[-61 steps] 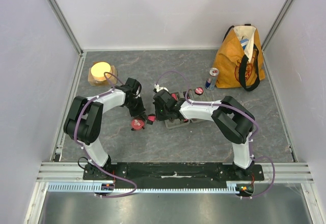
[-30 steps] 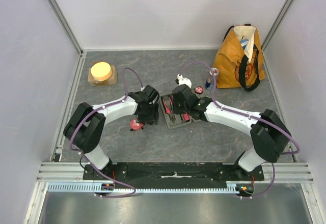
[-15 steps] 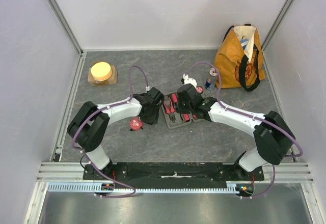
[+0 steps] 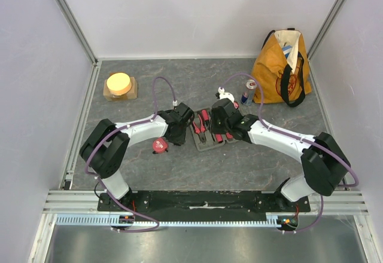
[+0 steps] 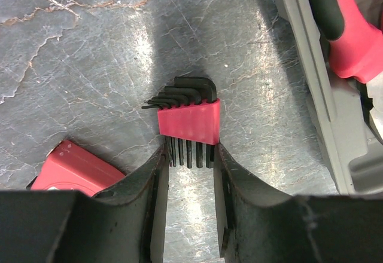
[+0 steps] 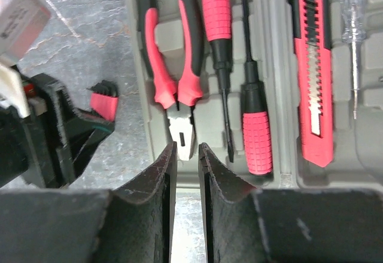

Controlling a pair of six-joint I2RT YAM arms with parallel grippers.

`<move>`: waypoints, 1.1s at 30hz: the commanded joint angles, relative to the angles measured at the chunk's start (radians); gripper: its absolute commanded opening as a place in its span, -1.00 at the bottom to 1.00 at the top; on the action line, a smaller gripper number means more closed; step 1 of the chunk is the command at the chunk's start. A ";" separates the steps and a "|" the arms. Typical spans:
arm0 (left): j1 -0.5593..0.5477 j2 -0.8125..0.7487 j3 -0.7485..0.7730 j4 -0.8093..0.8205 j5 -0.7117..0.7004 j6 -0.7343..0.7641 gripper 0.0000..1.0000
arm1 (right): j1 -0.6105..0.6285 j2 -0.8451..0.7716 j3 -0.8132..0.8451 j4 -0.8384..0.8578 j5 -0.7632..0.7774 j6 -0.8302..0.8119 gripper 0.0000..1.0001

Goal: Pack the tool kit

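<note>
The grey tool kit case [image 4: 202, 141] lies open mid-table, seen close in the right wrist view [image 6: 281, 176]. In it are red-and-black pliers [image 6: 173, 72], two screwdrivers [image 6: 218, 36], a cutter [image 6: 314, 66] and a clear test pen [image 6: 352, 30]. My right gripper [image 6: 187, 150] hovers at the case's near rim, open by a narrow gap, with the pliers' nose just past its tips. A red hex key set [image 5: 188, 119] lies on the table left of the case. My left gripper [image 5: 189, 155] is closed on the set, with a fingertip on each side of the keys' ends. The round red tape measure [image 4: 159, 145] lies left of it.
An orange tote bag [image 4: 281, 66] stands at the back right with a drink can [image 4: 248, 91] beside it. A yellow disc on a wooden block [image 4: 119, 85] sits at the back left. Both arms crowd the middle, their grippers close together beside the case.
The left gripper barely moved, staying at the hex keys by the case. The right arm stretched out and its gripper shifted right over the case's tools.
</note>
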 commanded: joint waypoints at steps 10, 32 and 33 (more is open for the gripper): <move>-0.004 -0.127 -0.053 0.076 0.021 -0.123 -0.35 | -0.016 -0.007 0.027 0.123 -0.279 -0.019 -0.37; -0.002 -0.391 0.010 0.062 -0.017 -0.220 -0.34 | -0.022 0.123 0.220 0.146 -0.411 0.099 0.05; -0.002 -0.394 0.015 0.059 -0.013 -0.220 -0.34 | -0.020 0.128 0.218 0.144 -0.415 0.103 0.04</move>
